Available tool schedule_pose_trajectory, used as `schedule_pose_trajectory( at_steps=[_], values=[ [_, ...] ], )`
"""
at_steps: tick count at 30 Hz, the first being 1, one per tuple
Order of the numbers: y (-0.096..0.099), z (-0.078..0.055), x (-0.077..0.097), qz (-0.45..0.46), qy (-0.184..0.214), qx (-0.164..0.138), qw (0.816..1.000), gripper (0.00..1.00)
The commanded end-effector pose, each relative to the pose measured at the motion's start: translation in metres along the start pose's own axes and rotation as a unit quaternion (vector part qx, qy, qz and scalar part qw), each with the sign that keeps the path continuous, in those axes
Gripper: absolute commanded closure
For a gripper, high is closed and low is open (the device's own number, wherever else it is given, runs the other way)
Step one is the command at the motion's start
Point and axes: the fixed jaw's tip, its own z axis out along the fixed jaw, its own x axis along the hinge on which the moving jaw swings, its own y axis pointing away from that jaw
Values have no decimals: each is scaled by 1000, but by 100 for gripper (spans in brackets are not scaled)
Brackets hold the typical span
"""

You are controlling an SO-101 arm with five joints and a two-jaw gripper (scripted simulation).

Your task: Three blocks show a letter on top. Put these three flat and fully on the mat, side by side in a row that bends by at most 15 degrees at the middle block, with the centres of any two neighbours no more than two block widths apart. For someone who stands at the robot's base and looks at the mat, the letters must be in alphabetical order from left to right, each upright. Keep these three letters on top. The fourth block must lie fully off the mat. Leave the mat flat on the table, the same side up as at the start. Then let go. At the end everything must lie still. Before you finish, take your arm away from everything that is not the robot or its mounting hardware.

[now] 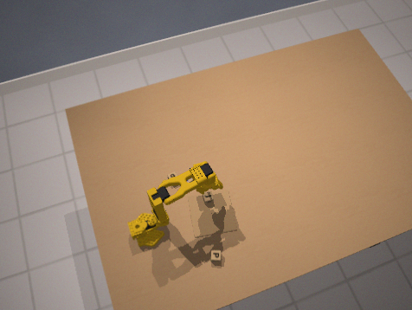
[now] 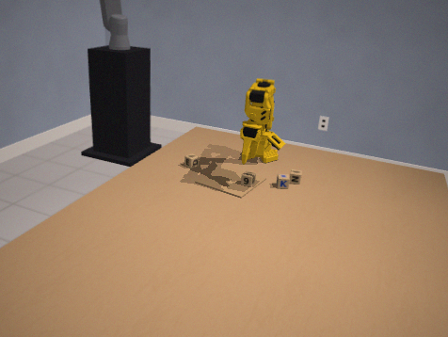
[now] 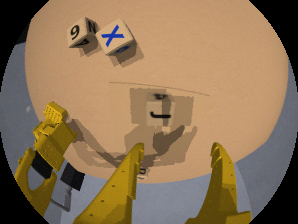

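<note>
A block with a dark letter on top, which looks like a J (image 1: 209,197) (image 2: 248,179) (image 3: 158,110), lies flat on the thin tan mat (image 1: 225,225) (image 2: 231,186) (image 3: 220,110), near its edge on the robot's left. My gripper (image 3: 176,159) (image 2: 248,152) is open and empty, raised straight above that block. A block with a blue X on top (image 3: 119,38) (image 2: 282,182) and a block with 9 on top (image 3: 81,32) (image 2: 296,177) (image 1: 171,176) lie close together on the table beyond the mat. The P block (image 1: 215,256) (image 2: 191,161) lies off the mat on its other side.
The arm's yellow base (image 1: 143,229) (image 2: 270,151) stands on the table close to the mat. A tall black pedestal (image 2: 120,101) stands on the floor off the table. The table's front edge runs well past the P block in the top view.
</note>
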Motion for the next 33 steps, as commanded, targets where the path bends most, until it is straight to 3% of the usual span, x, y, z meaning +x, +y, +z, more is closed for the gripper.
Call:
schedule_pose_trajectory(
  at_steps=[1,23,28,33],
  values=[
    [-5,-13,-1,3,-10,35,999,64],
    [-6,-15,-1,3,-11,40,999,64],
    [-7,-27,-2,3,-20,74,997,64],
    [-8,-49,-2,3,-37,140,989,65]
  ],
)
